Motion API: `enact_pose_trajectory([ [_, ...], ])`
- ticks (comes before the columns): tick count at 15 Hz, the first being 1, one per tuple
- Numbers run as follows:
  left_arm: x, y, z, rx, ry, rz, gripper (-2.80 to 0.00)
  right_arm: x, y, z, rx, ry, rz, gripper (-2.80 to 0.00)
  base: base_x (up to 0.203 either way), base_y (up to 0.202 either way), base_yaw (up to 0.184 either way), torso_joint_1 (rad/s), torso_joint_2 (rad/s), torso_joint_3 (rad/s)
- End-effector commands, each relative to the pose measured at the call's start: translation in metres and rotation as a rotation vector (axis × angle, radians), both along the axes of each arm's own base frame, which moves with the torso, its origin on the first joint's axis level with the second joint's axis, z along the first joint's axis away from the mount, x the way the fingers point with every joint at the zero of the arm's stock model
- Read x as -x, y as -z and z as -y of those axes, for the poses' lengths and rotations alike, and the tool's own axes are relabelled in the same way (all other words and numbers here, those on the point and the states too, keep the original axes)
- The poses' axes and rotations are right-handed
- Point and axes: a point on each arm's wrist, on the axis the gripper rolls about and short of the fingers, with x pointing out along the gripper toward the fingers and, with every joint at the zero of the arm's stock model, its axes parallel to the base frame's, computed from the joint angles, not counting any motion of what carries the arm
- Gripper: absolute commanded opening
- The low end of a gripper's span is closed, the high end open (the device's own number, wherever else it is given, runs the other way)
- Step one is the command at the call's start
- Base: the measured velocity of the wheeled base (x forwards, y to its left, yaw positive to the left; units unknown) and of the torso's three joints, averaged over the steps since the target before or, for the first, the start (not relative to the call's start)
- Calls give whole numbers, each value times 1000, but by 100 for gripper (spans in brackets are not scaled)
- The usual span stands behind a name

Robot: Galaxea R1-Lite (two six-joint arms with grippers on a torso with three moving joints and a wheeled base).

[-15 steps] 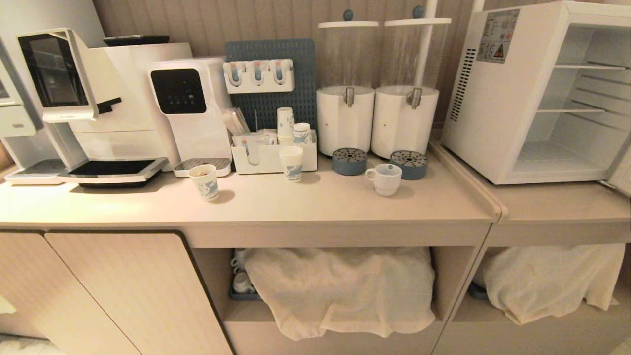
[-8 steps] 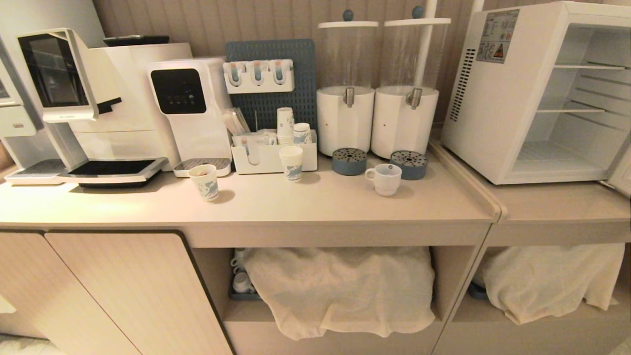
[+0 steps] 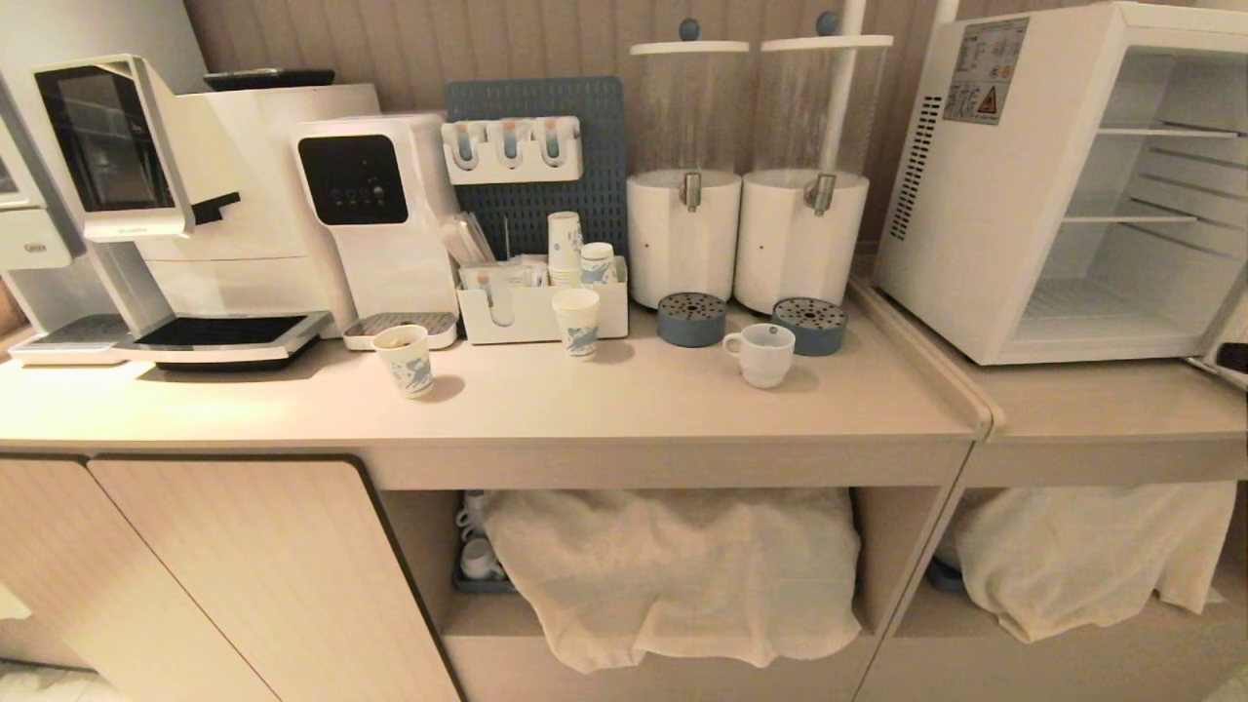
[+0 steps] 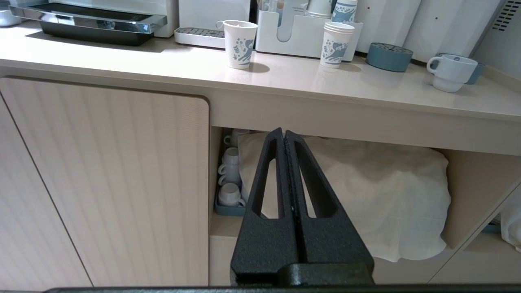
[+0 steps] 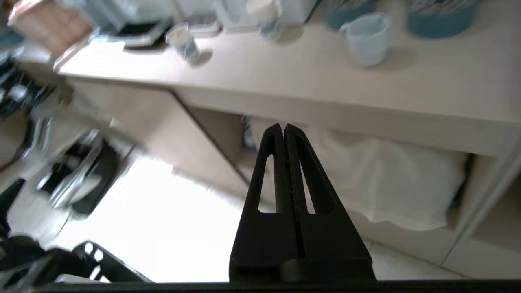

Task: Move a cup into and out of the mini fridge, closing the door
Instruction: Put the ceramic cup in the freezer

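**Mug waits on counter beside open mini fridge**

No brand lettering can be read; only a warning sticker [image 3: 978,70] with a yellow triangle is seen on the side of the mini fridge [image 3: 960,224], its text too small to make out. The fridge is cut off at the frame's right edge, and just a sliver of its door [image 3: 1230,346] is shown. The cup [image 3: 761,353], a squat white mug with a loop handle and a small blue mark inside its rim, is set on the countertop [image 3: 546,400] before two white drink dispensers [image 3: 741,234], well apart from the fridge. The left gripper [image 4: 283,134] is seen pressed together below counter level; the right gripper [image 5: 283,128] is likewise pressed together, its surroundings blurred.
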Motion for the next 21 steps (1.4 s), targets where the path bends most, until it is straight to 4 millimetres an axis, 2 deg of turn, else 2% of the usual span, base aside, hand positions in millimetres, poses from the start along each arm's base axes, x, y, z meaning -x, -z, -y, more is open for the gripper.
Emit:
enact_pose_trajectory([
  [1, -3, 11, 0, 0, 0, -34, -280, -55, 26, 8, -9, -56, -139, -280, 0, 0, 0, 0, 0, 0],
  [4, -3, 11, 0, 2, 0, -34, -280, -100, 58, 19, 95, -62, -97, -280, 0, 0, 0, 0, 0, 0],
  [6, -3, 11, 0, 12, 0, -33, -280, -139, 82, 17, 180, 20, -35, -280, 0, 0, 0, 0, 0, 0],
  [8, -3, 11, 0, 14, 0, -33, -280, -177, 107, 7, 247, 115, 58, -280, 0, 0, 0, 0, 0, 0],
  [11, -3, 11, 0, 14, 0, -31, -280, -215, 147, -15, 322, 166, 59, -280, 0, 0, 0, 0, 0, 0],
  [13, -3, 11, 0, 14, 0, -31, -280, -233, 166, -35, 361, 172, 75, -280, 0, 0, 0, 0, 0, 0],
  [16, -3, 11, 0, 14, 0, -31, -280, -248, 184, -57, 377, 136, 72, -280, 0, 0, 0, 0, 0, 0],
  [19, -3, 11, 0, 14, 0, -30, -280, -261, 207, -69, 381, 106, 33, -280, 0, 0, 0, 0, 0, 0],
  [21, -3, 10, 0, 16, 0, -28, -280, -268, 216, -75, 382, 95, 25, -280, 0, 0, 0, 0, 0, 0],
])
